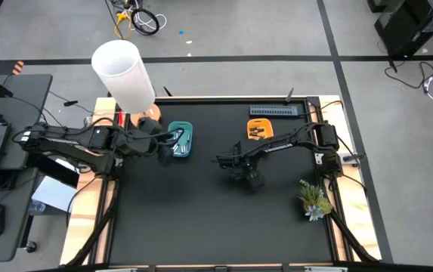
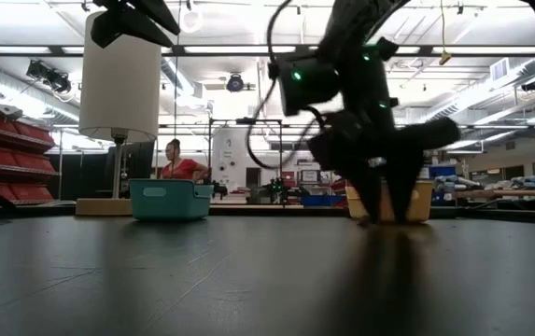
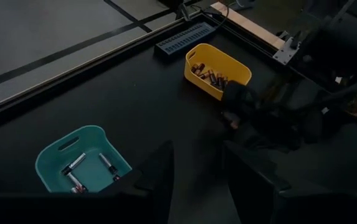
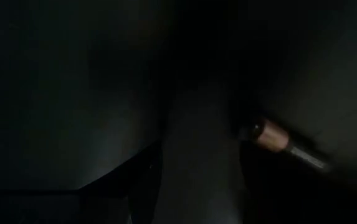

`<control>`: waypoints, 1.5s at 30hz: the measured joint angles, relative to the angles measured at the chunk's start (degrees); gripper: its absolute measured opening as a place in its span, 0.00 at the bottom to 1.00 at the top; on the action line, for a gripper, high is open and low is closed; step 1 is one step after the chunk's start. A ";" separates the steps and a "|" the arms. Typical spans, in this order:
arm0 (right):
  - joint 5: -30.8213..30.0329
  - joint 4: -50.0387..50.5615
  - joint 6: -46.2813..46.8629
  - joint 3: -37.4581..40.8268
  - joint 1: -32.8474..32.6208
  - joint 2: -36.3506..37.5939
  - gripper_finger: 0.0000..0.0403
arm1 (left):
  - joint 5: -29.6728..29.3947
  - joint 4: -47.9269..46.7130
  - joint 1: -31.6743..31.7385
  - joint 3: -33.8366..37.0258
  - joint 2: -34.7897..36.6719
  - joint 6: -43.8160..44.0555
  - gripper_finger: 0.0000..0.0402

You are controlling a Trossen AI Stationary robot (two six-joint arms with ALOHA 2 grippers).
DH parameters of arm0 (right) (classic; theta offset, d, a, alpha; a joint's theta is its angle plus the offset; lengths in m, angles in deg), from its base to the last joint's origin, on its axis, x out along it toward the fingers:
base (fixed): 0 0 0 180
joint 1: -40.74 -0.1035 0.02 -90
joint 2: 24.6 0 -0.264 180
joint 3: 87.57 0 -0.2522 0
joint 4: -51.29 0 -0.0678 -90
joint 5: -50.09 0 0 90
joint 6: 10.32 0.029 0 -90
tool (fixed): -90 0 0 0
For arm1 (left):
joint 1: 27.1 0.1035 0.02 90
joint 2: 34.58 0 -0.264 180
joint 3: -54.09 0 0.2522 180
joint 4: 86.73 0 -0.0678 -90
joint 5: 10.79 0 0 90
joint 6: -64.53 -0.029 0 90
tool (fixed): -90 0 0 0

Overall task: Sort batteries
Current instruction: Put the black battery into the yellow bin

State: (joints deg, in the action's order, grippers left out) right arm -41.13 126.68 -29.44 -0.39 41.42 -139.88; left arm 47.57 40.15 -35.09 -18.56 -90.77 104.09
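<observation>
Batteries here are small, rigid metal cylinders: light, smooth-skinned and round, so I judge they would roll or squirt out of a careless pinch. The safest hold looks to be across the middle of the barrel, fingers square to its length, with gentle pressure.

Right hand [image 1: 248,175] is down on the black bench [image 1: 201,227], a little right of centre and on the near side of the yellow tray [image 1: 260,130]. In the right wrist view a battery [image 4: 276,140] with a copper-coloured end lies on the bench close against 1 dark finger; the fingers stand slightly apart, and I cannot tell whether they already press it. In the low view the fingertips reach the bench surface, pointing straight down.

Dark, copper-ended batteries [image 3: 208,76] already lie in the yellow tray, at the far right. Silvery batteries [image 3: 77,163] lie in the teal tray [image 1: 180,140], at the far left.

Left hand [image 3: 197,180] hovers over the teal tray's near edge, its 2 fingers spread with nothing between them.

A white cylinder [image 1: 123,74] stands off the bench's far-left corner, and a small plant [image 1: 314,200] sits at the right edge, well apart from the work. A person [image 2: 179,161] shows in the room beyond.
</observation>
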 joint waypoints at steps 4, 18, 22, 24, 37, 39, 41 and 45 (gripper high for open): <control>-0.02 0.07 0.22 -3.45 -0.01 0.00 0.55 | 0.07 0.70 0.00 0.00 -0.02 0.06 0.37; 0.51 -15.34 -18.30 -8.92 6.70 0.13 0.55 | 0.26 1.36 0.00 0.00 -0.02 -0.13 0.37; 6.42 -17.77 -21.59 -8.92 9.05 -0.05 0.54 | 0.26 1.34 0.00 0.00 -0.02 -0.15 0.37; 9.30 -19.34 -21.59 -8.94 10.11 -0.85 0.53 | 0.24 1.34 0.00 0.00 -0.02 -0.18 0.37; 11.82 -26.89 -17.09 -9.08 10.90 -4.86 0.50 | 0.24 1.08 0.11 -0.01 -0.02 -0.14 0.37; 11.84 -30.41 -14.52 -9.31 11.42 -5.43 0.49 | 0.13 1.08 0.15 0.00 -0.02 -0.16 0.37; 11.82 -30.88 -11.39 -9.10 12.07 -5.93 0.49 | -0.09 1.10 0.15 -0.01 -0.02 -0.18 0.37; 13.48 -33.29 -4.47 -9.19 13.41 -8.26 0.48 | -0.15 1.26 0.15 -0.02 -0.02 -0.08 0.37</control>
State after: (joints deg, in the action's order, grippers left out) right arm -27.65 93.38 -33.91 -9.58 54.83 -148.14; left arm 47.42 41.41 -34.93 -18.58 -90.78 104.01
